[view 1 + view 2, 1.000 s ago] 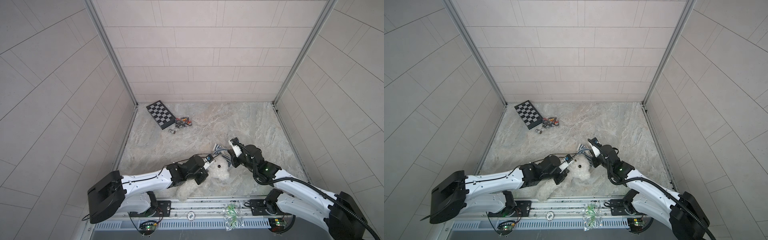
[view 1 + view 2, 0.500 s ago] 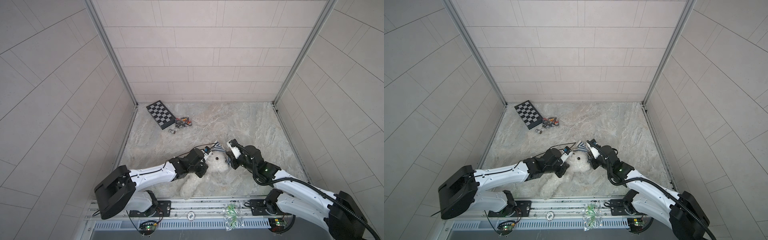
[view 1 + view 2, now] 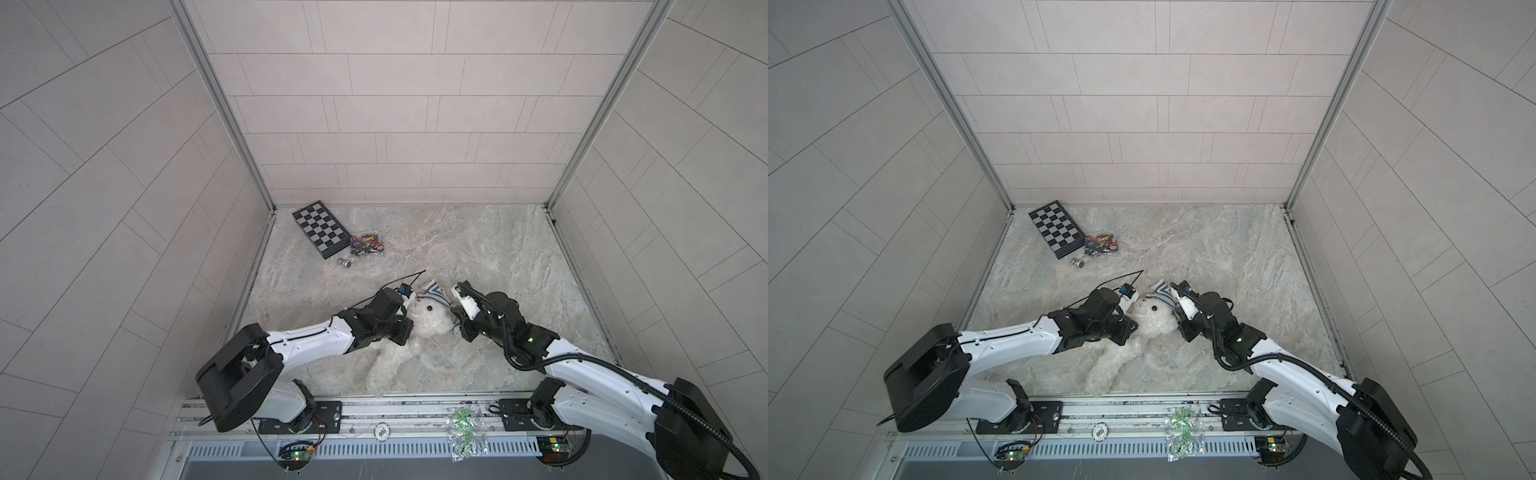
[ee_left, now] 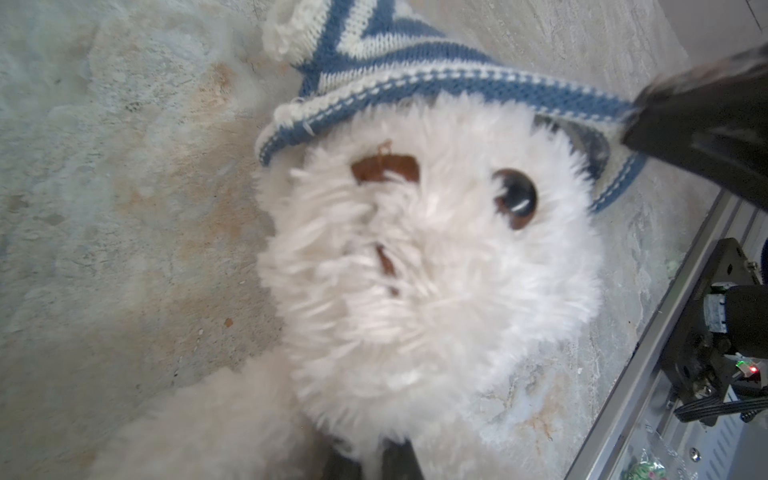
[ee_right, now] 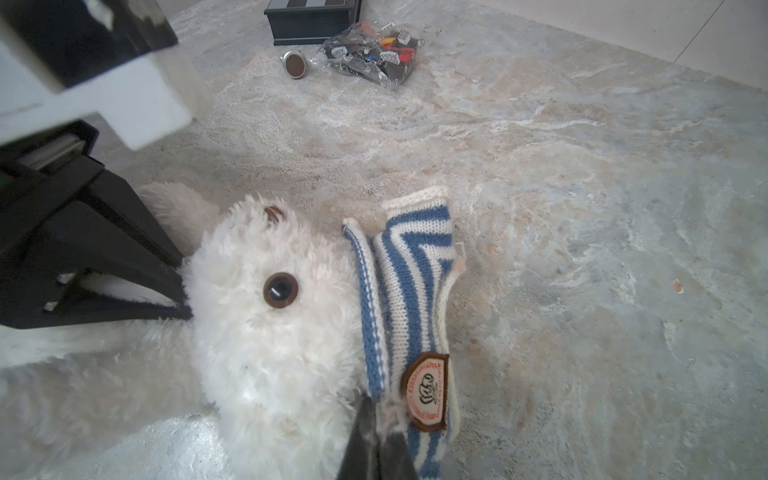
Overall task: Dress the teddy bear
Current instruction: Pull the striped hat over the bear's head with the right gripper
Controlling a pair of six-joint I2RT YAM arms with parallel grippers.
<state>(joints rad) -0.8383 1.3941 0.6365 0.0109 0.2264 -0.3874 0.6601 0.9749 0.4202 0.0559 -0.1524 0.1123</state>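
1 teddy bear (image 3: 430, 320) | 1 shirt (image 3: 435, 292) partly over its head | L gripper (image 5: 185, 291) clamps teddy bear | R gripper (image 5: 374, 422) clamps shirt

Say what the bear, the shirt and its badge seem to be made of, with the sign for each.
The bear: plush, long fluffy white pile. The shirt: knitted yarn, blue and white; rows of stitches show. The badge: perhaps leather or imitation, matt brown rim, smooth printed face.
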